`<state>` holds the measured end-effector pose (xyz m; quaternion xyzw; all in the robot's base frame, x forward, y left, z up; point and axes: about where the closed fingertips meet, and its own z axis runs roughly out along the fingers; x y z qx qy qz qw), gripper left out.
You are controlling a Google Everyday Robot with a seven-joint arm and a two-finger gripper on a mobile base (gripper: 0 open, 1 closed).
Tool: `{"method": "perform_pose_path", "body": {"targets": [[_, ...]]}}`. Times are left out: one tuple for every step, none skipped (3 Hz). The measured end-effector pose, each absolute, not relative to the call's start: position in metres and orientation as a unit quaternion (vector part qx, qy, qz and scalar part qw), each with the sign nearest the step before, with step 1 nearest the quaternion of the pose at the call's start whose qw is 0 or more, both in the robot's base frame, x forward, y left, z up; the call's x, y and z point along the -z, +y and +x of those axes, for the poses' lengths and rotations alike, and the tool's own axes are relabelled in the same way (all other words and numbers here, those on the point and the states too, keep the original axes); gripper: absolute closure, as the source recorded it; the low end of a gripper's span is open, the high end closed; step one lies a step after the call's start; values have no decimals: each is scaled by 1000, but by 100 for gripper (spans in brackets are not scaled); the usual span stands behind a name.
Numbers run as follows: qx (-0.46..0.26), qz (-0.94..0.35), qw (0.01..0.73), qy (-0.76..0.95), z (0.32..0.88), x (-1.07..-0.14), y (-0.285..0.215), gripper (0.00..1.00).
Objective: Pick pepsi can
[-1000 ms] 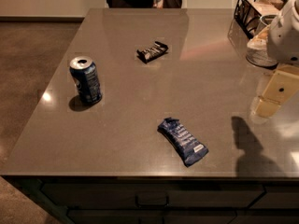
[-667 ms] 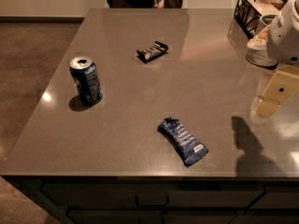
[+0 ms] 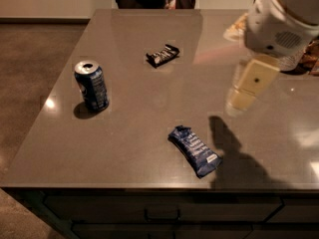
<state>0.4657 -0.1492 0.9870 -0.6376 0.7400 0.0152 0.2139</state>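
Grey tabletop (image 3: 139,118): pepsi can (image 3: 91,85) upright near left edge, well apart from your pincer (image 3: 247,86) hovering at right. Pincer opening: cannot tell. Your reach likely runs leftward across tabletop; can's axis vertical.

Tool (image 3: 247,85) farther left than a second ago, now above the table's (image 3: 139,148) right-middle part.

Blue snack packet (image 3: 195,151) and black wrapper (image 3: 162,55) lie apart on table (image 3: 134,133).
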Motion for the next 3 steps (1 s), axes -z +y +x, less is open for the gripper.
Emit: {"method": "perform_pose_path", "body": {"targets": [[-48, -644, 239, 725, 482, -987, -99, 0], [-75, -639, 261, 719, 498, -980, -49, 0], [-118, -630, 280, 715, 516, -975, 0, 0]]}}
